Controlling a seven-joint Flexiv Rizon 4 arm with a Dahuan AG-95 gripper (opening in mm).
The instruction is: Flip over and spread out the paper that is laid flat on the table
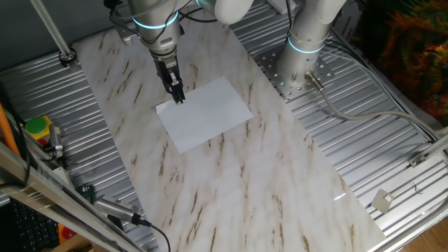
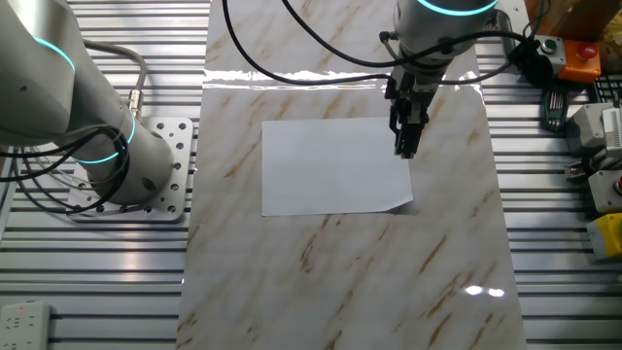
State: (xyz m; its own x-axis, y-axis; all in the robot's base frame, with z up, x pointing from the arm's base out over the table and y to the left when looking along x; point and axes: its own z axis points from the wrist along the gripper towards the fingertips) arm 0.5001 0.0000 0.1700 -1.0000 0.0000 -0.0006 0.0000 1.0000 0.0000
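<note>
White paper [image 1: 205, 114] [image 2: 333, 165] lying flat near the middle of the marble table [image 1: 259, 189] [image 2: 340, 282], one corner curled up a little. Gripper [image 1: 178, 98] [image 2: 404, 148] pointing down at the paper's edge; cannot tell if pinching.

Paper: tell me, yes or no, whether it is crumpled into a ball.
No, the paper lies flat on the table, with one corner slightly curled.
</note>
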